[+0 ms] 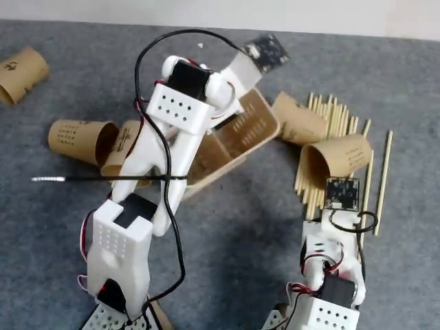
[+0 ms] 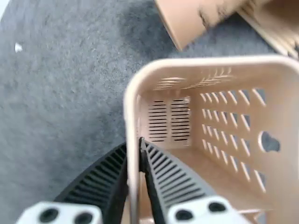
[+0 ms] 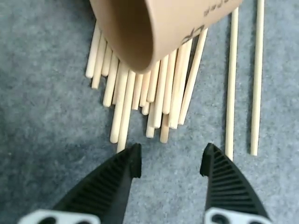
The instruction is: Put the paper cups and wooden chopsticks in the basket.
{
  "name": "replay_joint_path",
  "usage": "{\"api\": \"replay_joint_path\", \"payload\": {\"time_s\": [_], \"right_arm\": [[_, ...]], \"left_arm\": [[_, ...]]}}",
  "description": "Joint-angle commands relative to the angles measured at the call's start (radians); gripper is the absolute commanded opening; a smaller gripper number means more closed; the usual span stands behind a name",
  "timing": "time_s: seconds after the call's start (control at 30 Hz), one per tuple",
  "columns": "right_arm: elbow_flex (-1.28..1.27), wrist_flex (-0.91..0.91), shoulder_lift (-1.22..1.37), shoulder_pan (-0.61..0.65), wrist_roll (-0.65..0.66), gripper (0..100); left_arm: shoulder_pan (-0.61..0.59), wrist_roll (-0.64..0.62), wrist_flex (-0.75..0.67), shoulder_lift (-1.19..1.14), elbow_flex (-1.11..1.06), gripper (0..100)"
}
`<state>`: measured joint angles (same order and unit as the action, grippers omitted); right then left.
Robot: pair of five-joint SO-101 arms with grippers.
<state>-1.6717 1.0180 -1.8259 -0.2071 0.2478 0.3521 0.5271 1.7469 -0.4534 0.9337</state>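
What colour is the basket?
The basket is pale beige with slotted walls, clearest in the left wrist view.

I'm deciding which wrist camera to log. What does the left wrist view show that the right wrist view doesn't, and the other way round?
Left wrist view: the left gripper, fingers shut on a wall of the basket, its slotted inside, and a paper cup lying past it.

Right wrist view: the right gripper, fingers open, just short of the ends of the chopstick bundle; a second paper cup on its side on top of the bundle; two loose chopsticks beside it.

Shared: the grey table cover.
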Motion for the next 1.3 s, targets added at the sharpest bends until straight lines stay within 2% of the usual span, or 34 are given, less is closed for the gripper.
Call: {"api": "replay_joint_path", "payload": {"time_s": [0.0,0.2,0.27,0.33,0.4,0.6,0.8,0.97,1.1,1.27], "right_arm": [[-0.015,-0.016,-0.008,-0.007,0.014,22.0],[-0.015,-0.016,-0.008,-0.007,0.014,22.0],[-0.015,-0.016,-0.008,-0.007,0.014,22.0],[-0.015,-0.016,-0.008,-0.007,0.014,22.0],[-0.015,-0.016,-0.008,-0.005,0.014,22.0],[-0.015,-0.016,-0.008,0.031,0.014,22.0],[-0.015,-0.016,-0.008,0.033,0.015,22.0],[-0.015,-0.016,-0.008,0.036,0.015,22.0],[-0.015,-0.016,-0.008,0.036,0.015,22.0],[-0.015,-0.016,-0.008,0.036,0.015,22.0]], "left_arm": [[-0.024,0.123,0.017,0.013,0.054,0],[-0.027,0.269,0.012,-0.021,0.064,1],[-0.035,0.261,-0.015,-0.036,0.064,9],[-0.064,0.209,-0.066,-0.044,0.064,20],[-0.087,0.16,-0.126,-0.045,0.064,26],[-0.125,0.055,-0.198,-0.038,0.148,25],[-0.151,-0.066,-0.114,-0.038,0.398,25],[-0.226,-0.295,0.031,-0.038,0.585,22],[-0.367,-0.45,0.034,-0.007,0.568,21],[-0.467,-0.548,0.034,0.09,0.337,21]]}}
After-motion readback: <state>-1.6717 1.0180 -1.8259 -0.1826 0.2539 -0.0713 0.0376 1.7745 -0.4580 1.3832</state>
